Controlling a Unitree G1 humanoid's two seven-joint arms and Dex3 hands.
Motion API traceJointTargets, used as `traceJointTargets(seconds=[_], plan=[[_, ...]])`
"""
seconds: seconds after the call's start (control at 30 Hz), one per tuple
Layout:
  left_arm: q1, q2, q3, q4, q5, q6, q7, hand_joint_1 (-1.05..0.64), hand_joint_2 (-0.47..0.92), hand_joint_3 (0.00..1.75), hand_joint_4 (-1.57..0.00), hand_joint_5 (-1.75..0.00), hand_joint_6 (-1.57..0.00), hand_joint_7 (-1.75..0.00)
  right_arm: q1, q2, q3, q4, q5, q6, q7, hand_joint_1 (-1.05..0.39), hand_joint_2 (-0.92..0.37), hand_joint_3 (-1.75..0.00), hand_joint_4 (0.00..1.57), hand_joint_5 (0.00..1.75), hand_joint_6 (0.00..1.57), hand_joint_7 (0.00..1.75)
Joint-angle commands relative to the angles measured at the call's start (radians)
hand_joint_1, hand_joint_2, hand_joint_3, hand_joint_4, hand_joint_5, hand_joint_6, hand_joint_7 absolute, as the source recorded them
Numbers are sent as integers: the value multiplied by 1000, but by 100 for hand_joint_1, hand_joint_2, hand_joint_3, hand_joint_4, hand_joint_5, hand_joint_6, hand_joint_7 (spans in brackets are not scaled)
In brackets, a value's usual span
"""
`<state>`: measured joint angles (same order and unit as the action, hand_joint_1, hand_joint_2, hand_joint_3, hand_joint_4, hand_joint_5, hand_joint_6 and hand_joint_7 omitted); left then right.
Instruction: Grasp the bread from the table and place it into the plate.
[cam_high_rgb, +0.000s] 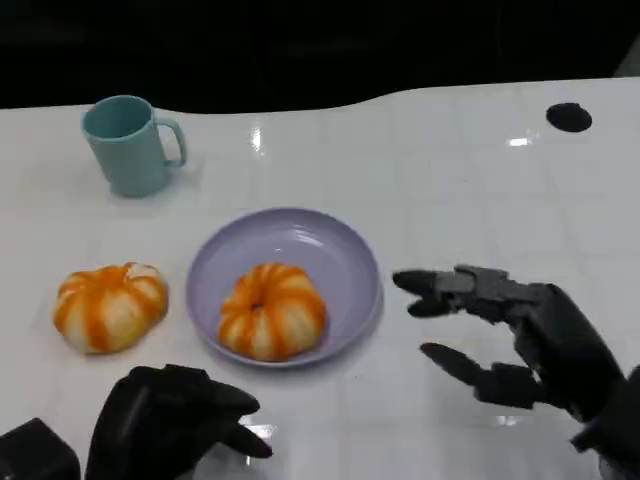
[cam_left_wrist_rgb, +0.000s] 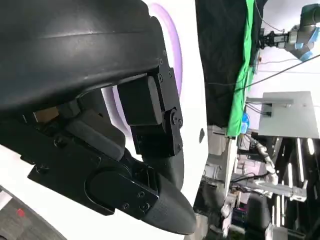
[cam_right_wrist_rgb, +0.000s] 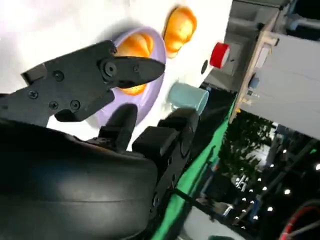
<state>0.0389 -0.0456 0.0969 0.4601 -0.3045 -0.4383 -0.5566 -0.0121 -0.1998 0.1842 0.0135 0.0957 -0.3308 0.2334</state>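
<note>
A lavender plate (cam_high_rgb: 330, 245) lies mid-table with an orange-and-white bread (cam_high_rgb: 271, 310) resting inside it, toward its near side. A second, similar bread (cam_high_rgb: 109, 305) sits on the white table to the plate's left. My right hand (cam_high_rgb: 520, 335) hovers just right of the plate, fingers spread toward it and holding nothing. My left hand (cam_high_rgb: 170, 425) stays low near the front edge, below the gap between the loose bread and the plate, empty. In the right wrist view the plate (cam_right_wrist_rgb: 152, 87) and both breads (cam_right_wrist_rgb: 134, 46) (cam_right_wrist_rgb: 179, 26) appear past my fingers (cam_right_wrist_rgb: 90, 80).
A teal mug (cam_high_rgb: 128, 145) stands at the back left, seen also in the right wrist view as the mug (cam_right_wrist_rgb: 187, 97). A black round mark (cam_high_rgb: 568, 117) lies at the table's far right. White tabletop stretches bare right of the plate.
</note>
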Motion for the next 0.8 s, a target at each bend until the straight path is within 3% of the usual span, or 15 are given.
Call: traceJointTargets(seconds=[0.03, 0.13, 0.33, 0.5, 0.6, 0.8], plan=[[0, 13, 1, 5, 11, -3, 15, -105, 77, 0, -157, -36, -157, -16, 90, -22, -61, -161, 141, 197, 51, -17, -74, -65, 59, 134, 66, 98], [-2, 15, 2, 8, 9, -6, 10, -105, 77, 0, -157, -36, -157, -16, 129, -28, -82, -208, 143, 238, 70, -16, -78, -62, 57, 149, 59, 121], [-1, 17, 5, 8, 0, -7, 0, -105, 77, 0, -157, -36, -157, -15, 175, -14, -98, -201, 104, 238, 65, -15, -79, -66, 63, 152, 63, 131], [5, 16, 6, -1, -14, 6, -7, -105, 77, 0, -157, -36, -157, -15, 176, 5, -104, -126, 57, 194, 60, -17, -63, -96, 73, 163, 74, 132], [11, 16, 4, -9, -17, 7, -9, -105, 76, 0, -157, -36, -157, -15, 172, 13, -101, -98, 23, 170, 52, -16, -53, -114, 77, 173, 73, 143], [27, 21, -2, -32, -13, 3, -7, -105, 77, 0, -157, -36, -157, -15, 167, 22, -100, -65, -13, 125, 53, -18, -50, -117, 78, 175, 71, 150]])
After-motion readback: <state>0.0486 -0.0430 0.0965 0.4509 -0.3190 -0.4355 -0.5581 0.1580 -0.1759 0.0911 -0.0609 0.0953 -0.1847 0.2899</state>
